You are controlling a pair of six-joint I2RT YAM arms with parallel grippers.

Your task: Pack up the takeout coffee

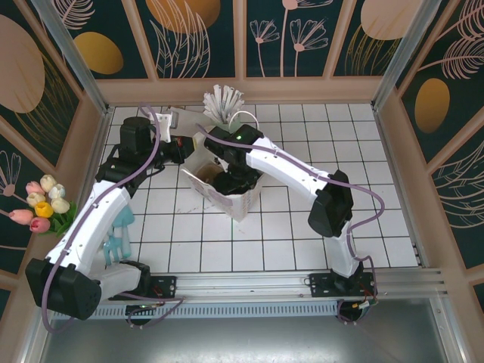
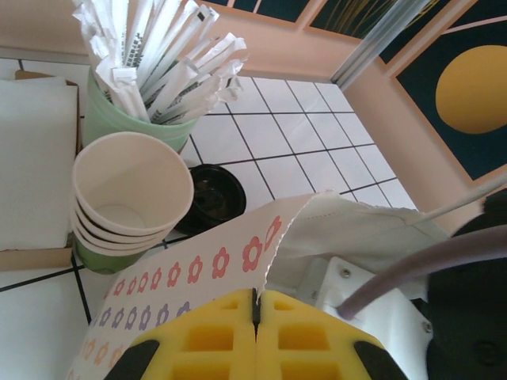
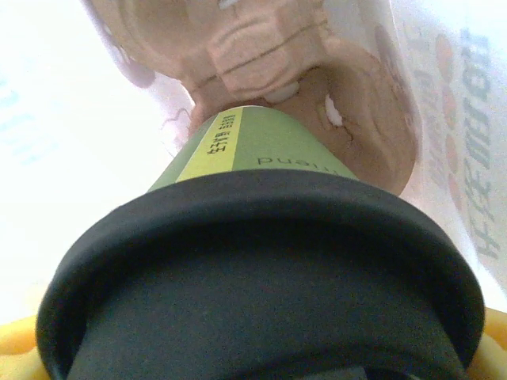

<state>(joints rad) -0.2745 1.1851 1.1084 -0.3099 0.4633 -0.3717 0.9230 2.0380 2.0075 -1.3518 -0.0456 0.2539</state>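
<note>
Green paper takeout coffee (image 3: 253, 150), dark lid: gripped between the wide-set jaws of my right gripper (image 1: 227, 181), inside the white bag (image 1: 246, 204), over the brown pulp carrier (image 3: 269, 55) at its bottom. My left gripper (image 2: 255, 313): pinched shut on the bag rim. Step in hand: bagging the cup. Next, I judge: seat it in a carrier well, then release. Mint holder (image 2: 101, 119), 12 o'clock of the bag: straws (image 2: 174, 55).

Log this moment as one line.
left claw shut on white bag rim | right claw holds takeout coffee inside bag, at pulp carrier
</note>
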